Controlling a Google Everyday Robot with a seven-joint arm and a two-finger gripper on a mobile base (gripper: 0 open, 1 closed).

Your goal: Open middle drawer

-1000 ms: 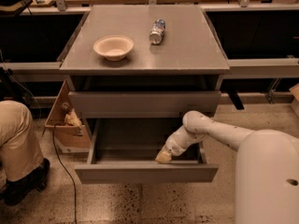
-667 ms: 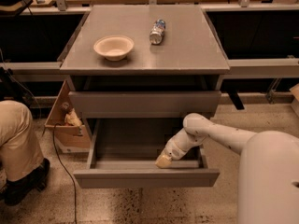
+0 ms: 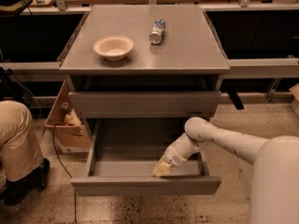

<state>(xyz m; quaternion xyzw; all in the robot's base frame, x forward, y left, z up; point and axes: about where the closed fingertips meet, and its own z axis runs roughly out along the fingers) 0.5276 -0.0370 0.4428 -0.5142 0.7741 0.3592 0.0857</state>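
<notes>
A Google Everyday Robot reaches into the middle drawer (image 3: 117, 185) of a grey cabinet (image 3: 187, 45). The drawer stands pulled well out toward the near side, its shallow tray open to view and bare beneath the closed upper drawer front (image 3: 145, 104). The gripper (image 3: 163, 168) sits low inside the tray, right of centre, just behind the drawer's front panel and seemingly against its inner face. It is closed, but from where I stand I cannot tell whether it is gripping anything. The white arm (image 3: 219, 136) bends in from the right over the drawer's right side wall. On the cabinet top a pale bowl (image 3: 113, 46) sits toward the left, and a can (image 3: 157, 31) lies on its side further back. A person's trousered leg (image 3: 16, 139) and a cardboard box (image 3: 65, 125) are on the floor at left. By my judgement the job is all but done: the drawer looks open close to its full travel, leaving at most a last short pull and the arm's retreat
</notes>
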